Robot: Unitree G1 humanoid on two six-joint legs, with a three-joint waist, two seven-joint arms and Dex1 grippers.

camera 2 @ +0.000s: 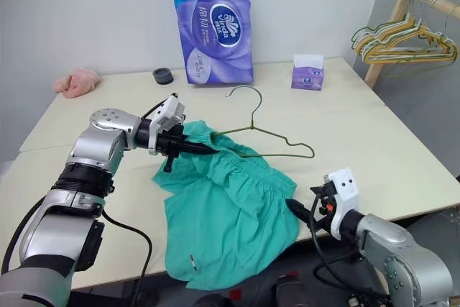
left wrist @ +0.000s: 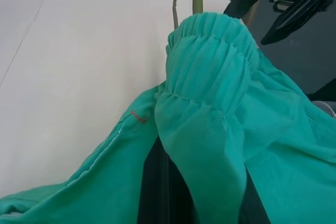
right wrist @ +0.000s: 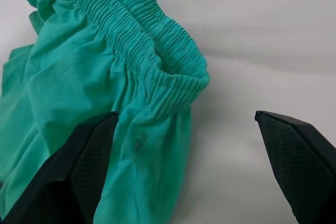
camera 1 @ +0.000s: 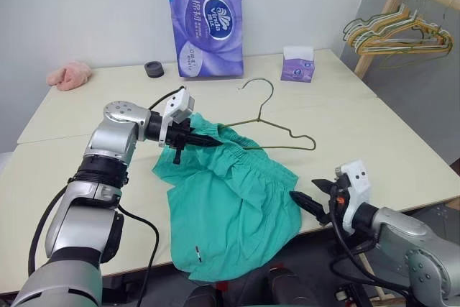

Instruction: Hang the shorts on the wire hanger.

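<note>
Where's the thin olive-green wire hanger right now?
In the left eye view the thin olive-green wire hanger lies flat mid-table, its left end tucked into the teal-green cloth shorts' waistband, its hook towards the purple tissue pack.

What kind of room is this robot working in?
Probably a lab or test room set up for laundry chores: a plain table with teal shorts and a wire hanger, and a wooden rack of hangers against bare walls.
</note>
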